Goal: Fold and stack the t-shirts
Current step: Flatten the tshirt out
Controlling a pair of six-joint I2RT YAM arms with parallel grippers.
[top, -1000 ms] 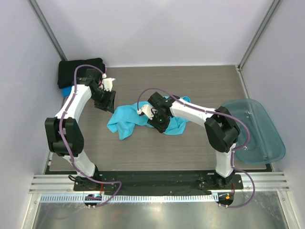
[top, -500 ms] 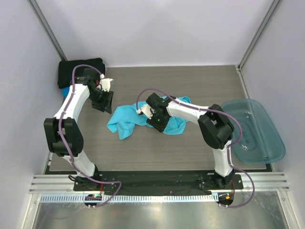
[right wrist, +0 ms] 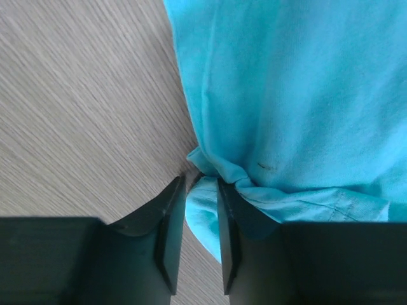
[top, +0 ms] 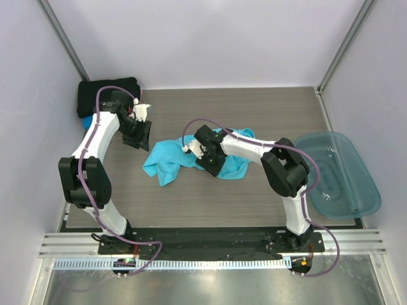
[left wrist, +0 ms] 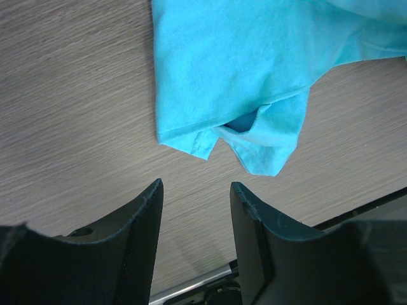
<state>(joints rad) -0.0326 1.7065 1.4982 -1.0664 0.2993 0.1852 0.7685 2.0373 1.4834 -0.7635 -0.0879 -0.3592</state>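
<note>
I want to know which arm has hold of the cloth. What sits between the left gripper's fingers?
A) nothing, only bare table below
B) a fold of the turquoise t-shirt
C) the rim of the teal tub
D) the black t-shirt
A: in the left wrist view the left gripper stands open over the bare wooden table, and the turquoise t-shirt lies beyond its fingertips, apart from them.

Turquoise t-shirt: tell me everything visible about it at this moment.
The turquoise t-shirt is soft, plain cloth, unfolded and crumpled, lying mid-table on the wood-grain table. A stitched hem and what looks like a sleeve opening show in the left wrist view. The right gripper is closing on a bunched fold at its edge. The left gripper hangs open just off its hem, not touching.
</note>
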